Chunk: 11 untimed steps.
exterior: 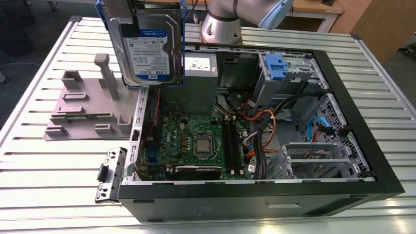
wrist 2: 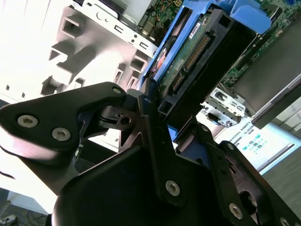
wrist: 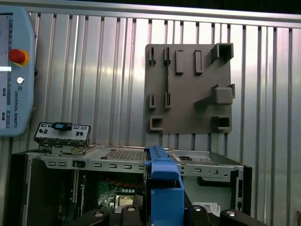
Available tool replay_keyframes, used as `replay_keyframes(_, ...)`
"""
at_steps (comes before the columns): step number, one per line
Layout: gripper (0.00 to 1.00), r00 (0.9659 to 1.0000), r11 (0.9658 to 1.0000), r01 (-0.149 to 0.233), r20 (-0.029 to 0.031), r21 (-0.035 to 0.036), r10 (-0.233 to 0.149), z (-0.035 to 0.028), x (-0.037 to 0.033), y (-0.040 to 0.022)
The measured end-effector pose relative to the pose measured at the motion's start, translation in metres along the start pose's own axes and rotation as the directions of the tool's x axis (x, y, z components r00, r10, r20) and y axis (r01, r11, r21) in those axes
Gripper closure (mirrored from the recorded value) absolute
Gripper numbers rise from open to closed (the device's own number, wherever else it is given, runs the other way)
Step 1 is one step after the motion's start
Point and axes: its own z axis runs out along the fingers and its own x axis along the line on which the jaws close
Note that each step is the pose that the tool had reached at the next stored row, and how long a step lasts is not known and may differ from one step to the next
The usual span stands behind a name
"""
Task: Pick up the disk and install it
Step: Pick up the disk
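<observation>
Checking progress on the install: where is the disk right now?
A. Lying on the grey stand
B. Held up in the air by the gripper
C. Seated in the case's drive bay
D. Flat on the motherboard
B: in the exterior view the disk hangs upright above the grey stand and the open case, touching neither, and in the first wrist view the gripper clamps its blue bracket.
</observation>
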Motion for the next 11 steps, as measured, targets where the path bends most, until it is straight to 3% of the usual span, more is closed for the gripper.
replay_keyframes(11,0.64,1.0,1.0,0.0,-0.0009,0.0,0.0,0.0,0.0034,0.0001)
